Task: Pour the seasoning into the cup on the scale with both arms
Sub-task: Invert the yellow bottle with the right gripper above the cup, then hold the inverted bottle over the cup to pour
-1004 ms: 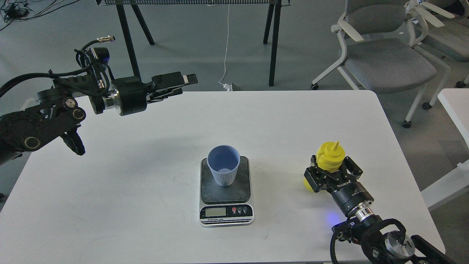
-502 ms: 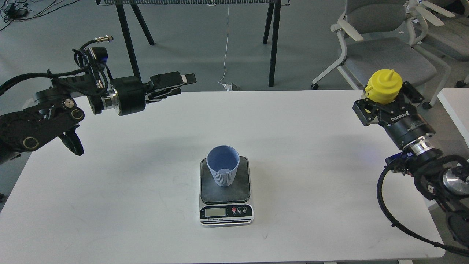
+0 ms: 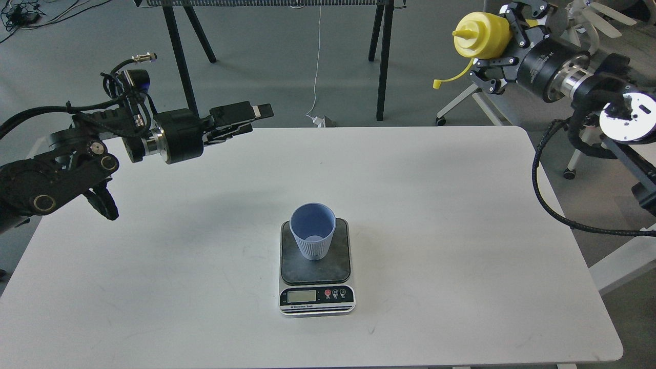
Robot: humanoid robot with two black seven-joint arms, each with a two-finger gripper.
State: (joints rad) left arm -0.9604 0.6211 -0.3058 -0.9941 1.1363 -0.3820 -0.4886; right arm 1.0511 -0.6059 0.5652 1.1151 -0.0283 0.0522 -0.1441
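The light-blue ribbed cup (image 3: 312, 238) stands upright on the dark plate of the scale (image 3: 316, 272) near the table's middle front. My right gripper (image 3: 499, 46) is shut on the yellow seasoning bottle (image 3: 482, 35), held high at the upper right, tipped sideways with its nozzle pointing left and its tethered tip cap hanging loose. It is far up and to the right of the cup. My left gripper (image 3: 256, 114) hovers over the table's back left edge, fingers together and empty, pointing right.
The white table (image 3: 435, 205) carries only the scale and cup. Grey office chairs (image 3: 538, 87) stand behind the right corner. Black stand legs (image 3: 382, 56) and a white cable are on the floor beyond the back edge. A second white table edge (image 3: 635, 148) is at far right.
My right arm has lifted the bottle from the table's right front up to the upper right and tipped it sideways, nozzle now pointing left. The left arm, cup and scale have stayed put.
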